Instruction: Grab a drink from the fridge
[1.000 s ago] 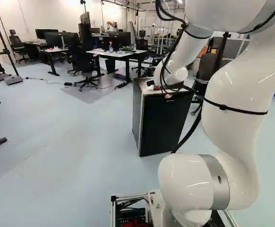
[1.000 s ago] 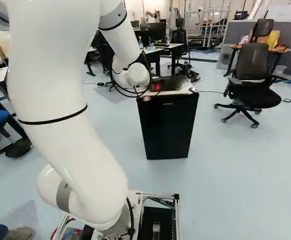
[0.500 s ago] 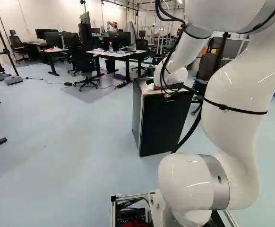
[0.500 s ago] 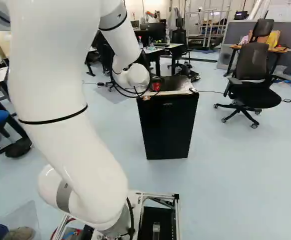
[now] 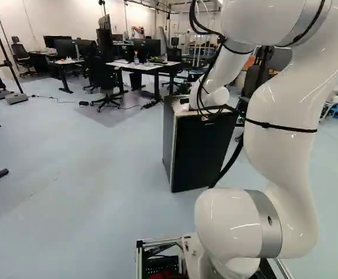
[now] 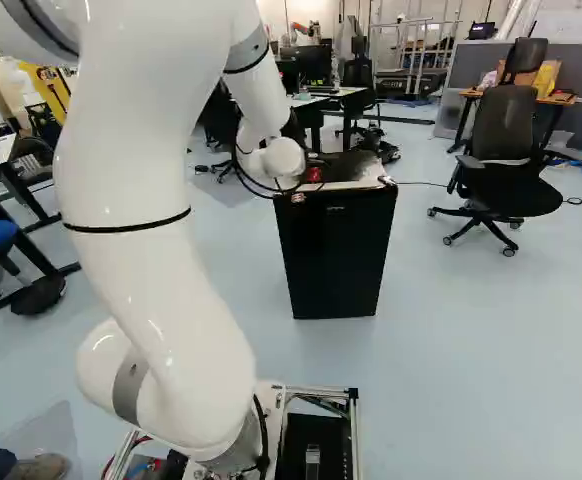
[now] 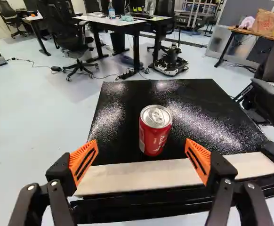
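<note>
Red can (image 7: pixel 155 136) ahead of me, upright on the black top of the fridge (image 6: pixel 337 250); in the right base view it is a small patch near the upper middle of the frame, close by the white wrist of my arm (image 6: pixel 156 200). From my seat the reaching looks mostly done: the gripper (image 7: pixel 141 141) is over the fridge's front edge, with the can a little beyond the fingertips and roughly in line with the gap. The jaws stand wide apart, with room to spare for the can, and they have hold of nothing; neither finger touches it.

The fridge, right of the middle in the left base view, has its door shut. With a drink standing on top, I judge I need not open it for this one.

What is left, as I read it, is the grab itself: ease forward until the can sits between the fingers, close evenly on its sides, then lift it off. If I come in skewed, I could nudge or tip the can, so I would keep it centred.
</note>
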